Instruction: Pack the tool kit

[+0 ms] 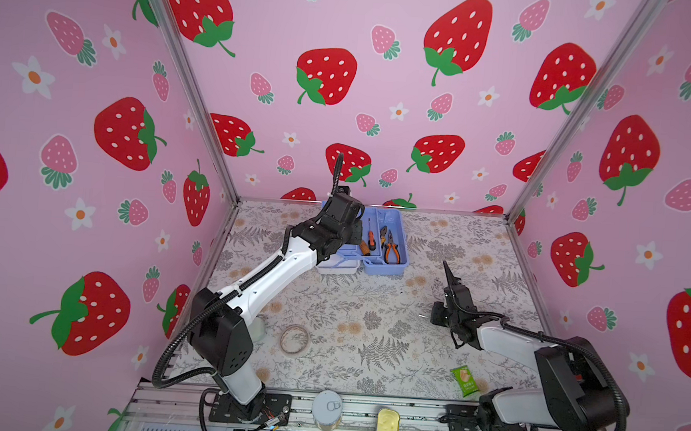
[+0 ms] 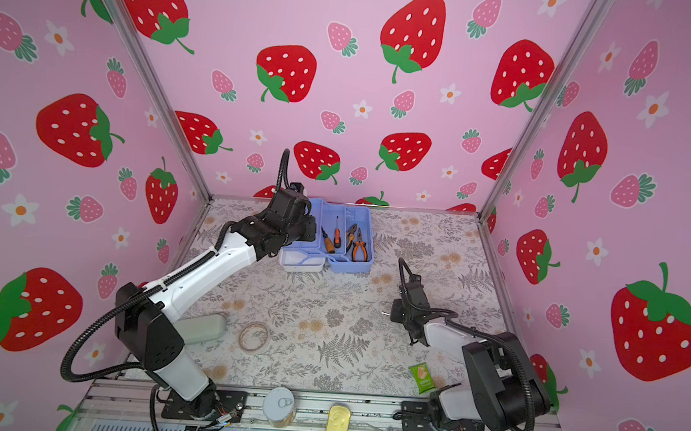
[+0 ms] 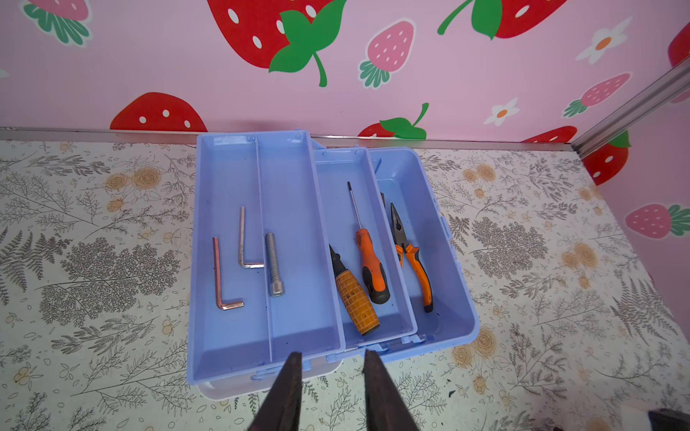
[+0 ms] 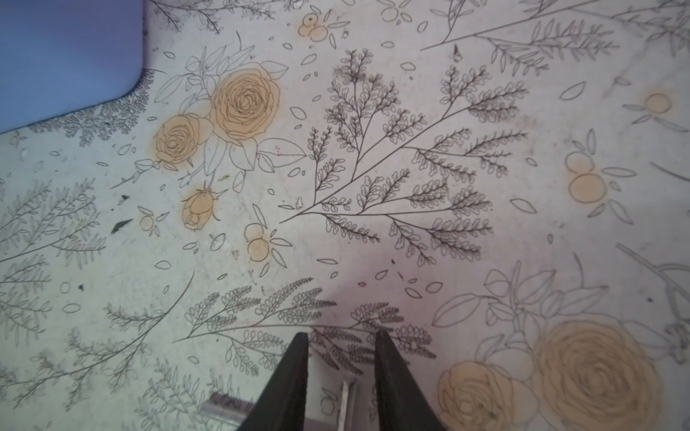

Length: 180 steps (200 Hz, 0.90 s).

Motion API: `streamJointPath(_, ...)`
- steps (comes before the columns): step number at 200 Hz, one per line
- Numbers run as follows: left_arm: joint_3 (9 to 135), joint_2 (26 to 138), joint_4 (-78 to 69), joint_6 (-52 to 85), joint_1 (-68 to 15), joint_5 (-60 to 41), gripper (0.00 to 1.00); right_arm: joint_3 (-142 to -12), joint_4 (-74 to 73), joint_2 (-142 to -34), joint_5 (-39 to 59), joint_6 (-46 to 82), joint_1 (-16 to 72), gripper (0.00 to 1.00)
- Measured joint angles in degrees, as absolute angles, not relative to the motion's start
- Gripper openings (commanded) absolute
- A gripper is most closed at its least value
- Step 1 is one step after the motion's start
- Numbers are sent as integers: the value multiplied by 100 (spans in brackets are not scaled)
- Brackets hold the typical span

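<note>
The flowered tabletop [image 1: 370, 310] carries the tool kit [image 3: 298, 224] directly ahead of the left jaws [image 3: 332, 354], its light blue tiers fanned out in steps and its near edge just beyond their tips. Its white lid [image 1: 336, 268] pokes out underneath on the jaws' side. Those jaws stand apart with nothing between them. The right jaws [image 4: 341, 336] hang well apart from the kit over bare tabletop, also parted, with a thin silvery sliver [image 4: 347, 401] showing in the gap (too little of it in view to name, and it looks narrower than the gap, so probably not gripped). Beyond the left jaws, the orange-handled pliers [image 3: 414, 265] lie in the deepest tier, two screwdrivers [image 3: 369, 268] in the middle one and two hex keys [image 3: 220, 276] with a bolt [image 3: 274, 265] in the top one. The likely trouble is in folding the tiers: a push on the near edge may slide the whole light case away rather than collapse it, and the slanted yellow-handled screwdriver [image 3: 356, 302] could catch a descending tray — leaving the lid unable to latch.
</note>
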<state>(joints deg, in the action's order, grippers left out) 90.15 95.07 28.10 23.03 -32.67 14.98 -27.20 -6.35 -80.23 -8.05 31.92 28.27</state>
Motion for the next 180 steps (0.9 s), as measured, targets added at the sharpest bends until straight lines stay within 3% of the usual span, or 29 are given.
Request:
streamJointPath(120,8779,9443,2810,2471,-3365,1400,32,-2786,-526,-8103,-1151,3293,2941,6)
streamJointPath(180,8779,9443,2810,2536,-3378,1326,32,-2792,-248,-7950,-1146,3221,2941,0)
